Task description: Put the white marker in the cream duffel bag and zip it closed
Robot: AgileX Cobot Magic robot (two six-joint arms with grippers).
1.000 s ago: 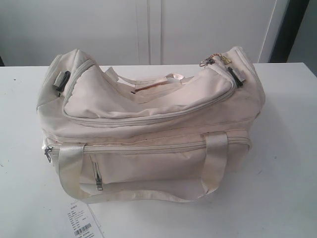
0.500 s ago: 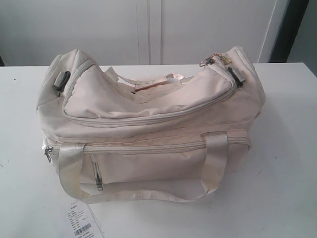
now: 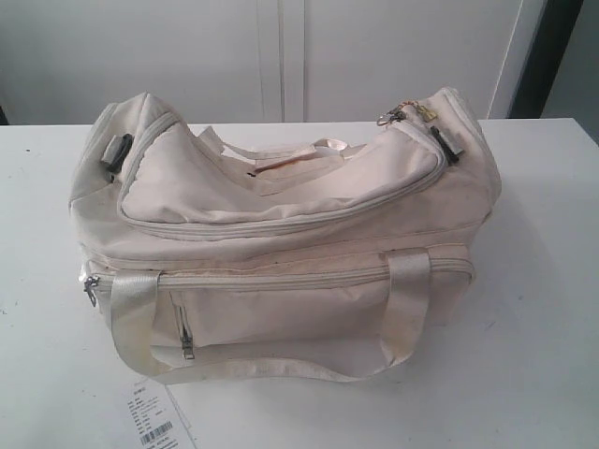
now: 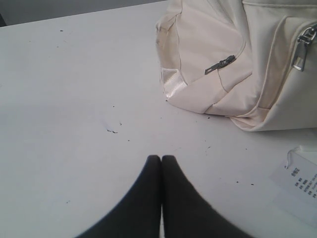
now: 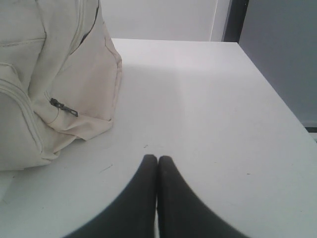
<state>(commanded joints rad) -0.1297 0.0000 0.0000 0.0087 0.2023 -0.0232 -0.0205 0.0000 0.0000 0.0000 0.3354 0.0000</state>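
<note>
The cream duffel bag point(image 3: 281, 234) stands on the white table point(image 3: 543, 309), filling the middle of the exterior view. Its curved top zipper runs closed along the lid, with the pulls point(image 3: 393, 116) bunched at the right end. No arm shows in the exterior view. In the left wrist view my left gripper point(image 4: 161, 158) is shut and empty over bare table, with one end of the duffel bag point(image 4: 237, 64) some way beyond it. My right gripper point(image 5: 157, 158) is also shut on nothing, a short way from the bag's other end point(image 5: 54, 84). The white marker is out of view.
A paper tag point(image 3: 154, 416) with a barcode lies on the table at the bag's front left, also seen in the left wrist view point(image 4: 299, 181). A front strap handle point(image 3: 281, 360) droops onto the table. The table's right edge point(image 5: 277, 99) runs beside a grey wall.
</note>
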